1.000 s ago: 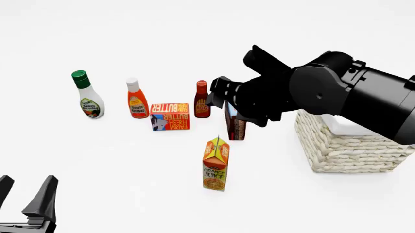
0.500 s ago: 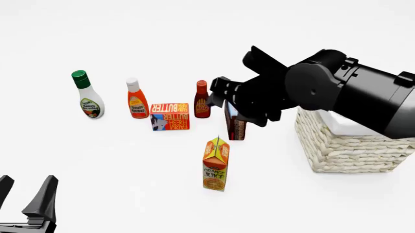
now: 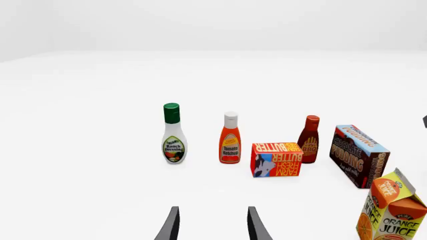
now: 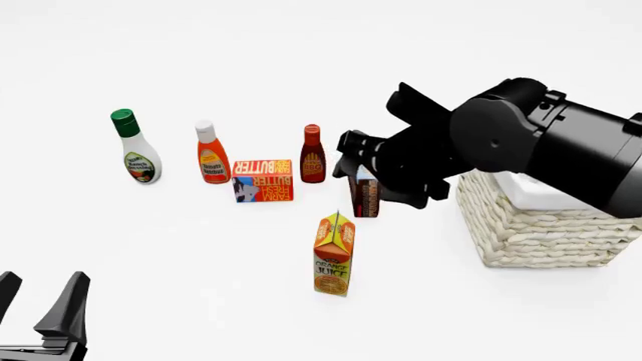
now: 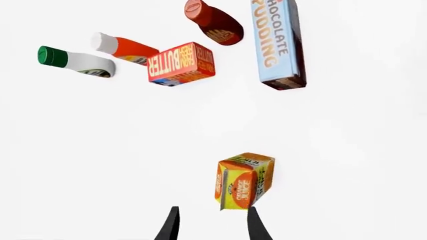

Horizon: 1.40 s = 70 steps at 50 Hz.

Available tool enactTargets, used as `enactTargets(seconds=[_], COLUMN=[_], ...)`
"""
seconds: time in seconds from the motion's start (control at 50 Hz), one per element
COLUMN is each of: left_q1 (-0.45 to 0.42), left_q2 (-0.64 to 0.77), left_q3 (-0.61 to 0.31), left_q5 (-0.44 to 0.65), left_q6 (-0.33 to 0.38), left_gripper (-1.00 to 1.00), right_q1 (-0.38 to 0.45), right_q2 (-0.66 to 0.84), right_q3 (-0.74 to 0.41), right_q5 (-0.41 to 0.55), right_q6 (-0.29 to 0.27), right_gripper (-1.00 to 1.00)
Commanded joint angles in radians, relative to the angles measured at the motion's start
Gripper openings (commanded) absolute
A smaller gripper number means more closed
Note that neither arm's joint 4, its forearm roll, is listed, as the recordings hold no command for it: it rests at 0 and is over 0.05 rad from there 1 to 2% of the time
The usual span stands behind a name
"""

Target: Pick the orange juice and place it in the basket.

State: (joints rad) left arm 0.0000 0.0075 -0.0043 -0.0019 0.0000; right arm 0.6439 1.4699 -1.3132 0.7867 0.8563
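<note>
The orange juice (image 4: 334, 254) is a tall orange-and-yellow carton standing upright in the middle of the table. It also shows in the right wrist view as orange juice (image 5: 243, 181) and at the edge of the left wrist view as orange juice (image 3: 393, 210). My right gripper (image 4: 348, 156) hangs above and behind the carton, in front of the pudding box. Its fingers (image 5: 172, 225) stand apart with nothing between them, so it is open. The pale wicker basket (image 4: 531, 233) with white lining sits at the right, partly hidden by the right arm. My left gripper (image 4: 40, 304) rests open at the near left corner.
Behind the carton stand a ranch bottle (image 4: 134, 147), a ketchup bottle (image 4: 212, 154), a butter box (image 4: 263, 180), a dark red sauce bottle (image 4: 312, 155) and a chocolate pudding box (image 4: 366, 197). The same row shows in both wrist views.
The right arm has shifted slightly right and down, bringing its gripper lower over the pudding box. The carton and the left arm have not moved.
</note>
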Motion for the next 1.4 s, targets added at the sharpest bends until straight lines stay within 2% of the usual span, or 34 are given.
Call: enactTargets(seconds=[0.02, 0.68, 0.82, 1.14, 1.4], left_q1=[0.000, 0.000, 0.000, 0.000, 0.000], left_q2=[0.000, 0.000, 0.000, 0.000, 0.000], left_q3=[0.000, 0.000, 0.000, 0.000, 0.000], left_q5=[0.000, 0.000, 0.000, 0.000, 0.000], left_q6=[0.000, 0.000, 0.000, 0.000, 0.000], left_gripper=[1.00, 1.00, 1.00, 1.00, 1.00], right_q1=[0.007, 0.017, 0.049, 0.027, 0.043], right_q2=[-0.008, 0.078, 0.106, 0.154, 0.189], right_q3=[0.031, 0.047, 0.046, 0.011, 0.002], right_q5=[0.028, 0.007, 0.003, 0.012, 0.007], right_q6=[0.024, 0.050, 0.059, 0.037, 0.037], right_gripper=[1.00, 1.00, 1.00, 1.00, 1.00])
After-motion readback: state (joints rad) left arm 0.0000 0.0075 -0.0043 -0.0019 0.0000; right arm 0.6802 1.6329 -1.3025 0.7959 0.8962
